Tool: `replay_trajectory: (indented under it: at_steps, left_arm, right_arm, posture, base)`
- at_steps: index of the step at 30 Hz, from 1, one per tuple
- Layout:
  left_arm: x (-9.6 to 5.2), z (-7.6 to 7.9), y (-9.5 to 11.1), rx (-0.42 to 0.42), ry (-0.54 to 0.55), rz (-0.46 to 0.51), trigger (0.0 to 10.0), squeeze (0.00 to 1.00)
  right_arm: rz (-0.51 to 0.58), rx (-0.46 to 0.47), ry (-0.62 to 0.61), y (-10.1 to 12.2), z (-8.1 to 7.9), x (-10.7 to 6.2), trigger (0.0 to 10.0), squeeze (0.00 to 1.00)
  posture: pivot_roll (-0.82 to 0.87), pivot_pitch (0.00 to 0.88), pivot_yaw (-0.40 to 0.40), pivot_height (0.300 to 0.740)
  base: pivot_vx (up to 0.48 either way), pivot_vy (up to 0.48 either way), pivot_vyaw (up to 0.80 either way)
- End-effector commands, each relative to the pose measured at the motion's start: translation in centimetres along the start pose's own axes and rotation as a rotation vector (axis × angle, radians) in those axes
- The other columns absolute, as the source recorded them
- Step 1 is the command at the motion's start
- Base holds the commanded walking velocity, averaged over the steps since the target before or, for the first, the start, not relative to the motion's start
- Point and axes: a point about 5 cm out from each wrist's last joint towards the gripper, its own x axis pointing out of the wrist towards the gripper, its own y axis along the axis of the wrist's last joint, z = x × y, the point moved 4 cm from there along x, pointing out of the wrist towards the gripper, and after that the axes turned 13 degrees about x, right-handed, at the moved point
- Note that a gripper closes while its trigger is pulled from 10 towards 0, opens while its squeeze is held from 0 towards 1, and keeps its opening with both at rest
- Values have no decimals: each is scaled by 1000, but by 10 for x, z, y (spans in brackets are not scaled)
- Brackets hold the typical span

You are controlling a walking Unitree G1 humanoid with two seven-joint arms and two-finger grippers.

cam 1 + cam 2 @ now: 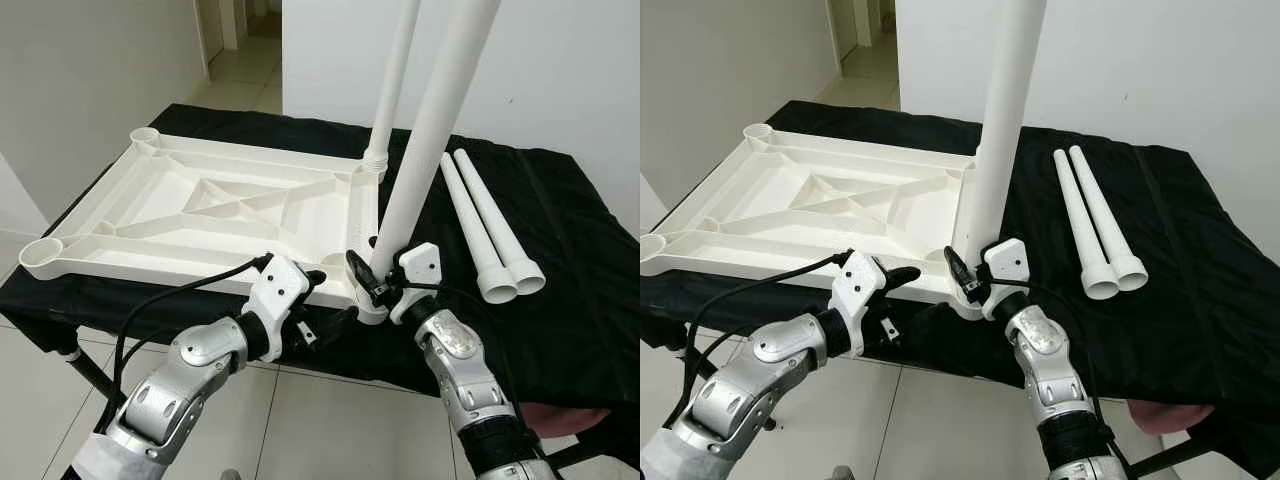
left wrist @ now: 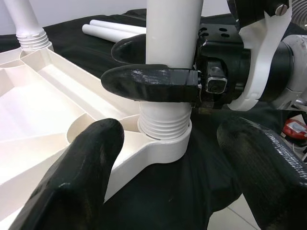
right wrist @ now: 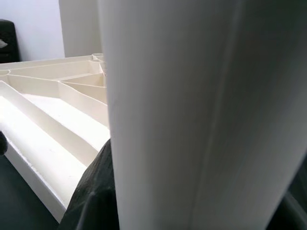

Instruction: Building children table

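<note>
I'm clenching my right gripper on the upright leg; left wrist cam is showing its threads seating in the tabletop corner socket at 6 o'clock, while my left gripper is hanging released.

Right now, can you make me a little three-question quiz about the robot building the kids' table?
1. True or false: the right gripper fingers are clamped on the near table leg.
2. How many loose legs lie on the black cloth? A) two B) four
3. Fill in: the far leg already stands in a corner socket of the upside-down white ____.

Key: 1 true. 2 A. 3 tabletop. Bonus: the left gripper waits open beside the near corner.
</note>
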Motion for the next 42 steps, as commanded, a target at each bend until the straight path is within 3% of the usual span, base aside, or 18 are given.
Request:
replay_trajectory:
  at_steps: [1, 10, 11, 17, 22, 28, 31, 42]
  left_arm:
    - [-1, 7, 1, 5, -51, -3, 10000, 0]
    - [-3, 8, 1, -2, -53, -6, 10000, 0]
    - [-3, 8, 1, -2, -54, -6, 10000, 0]
    - [-3, 9, 1, -1, -60, -6, 10000, 0]
    - [-3, 9, 2, -1, -62, -5, 10000, 0]
    - [-3, 10, 2, -3, -66, -6, 10000, 0]
    - [-3, 11, 2, -4, -67, -6, 10000, 0]
    - [-3, 12, 2, -8, -67, -7, 10000, 0]
  right_arm:
    - [-72, 12, 8, -17, 3, -8, 10000, 0]
    - [-101, 15, 30, -26, 6, -17, 10000, 0]
    - [-121, 68, -10, -29, 13, -16, 10000, 0]
    - [-202, 99, -104, -42, 25, -13, 10000, 0]
    - [-224, 118, -117, -45, 27, -13, 10000, 0]
    - [-230, 207, -143, -46, 29, -10, 10000, 0]
    - [-243, 296, -193, -49, 34, -8, 10000, 0]
    - [-268, 313, -225, -51, 36, -5, 10000, 0]
  posture:
    - [-20, 0, -6, 740]
    - [-18, 0, -4, 740]
    - [-19, 0, -2, 740]
    - [-19, 0, -1, 740]
    - [-18, 0, -2, 740]
    - [-18, 0, -2, 740]
    - [-15, 0, -8, 740]
    - [-12, 0, -11, 740]
  base:
    - [0, 0, 0]
    - [0, 0, 0]
    - [0, 0, 0]
    - [0, 0, 0]
    - [0, 0, 0]
    - [0, 0, 0]
    - [0, 0, 0]
    - [0, 0, 0]
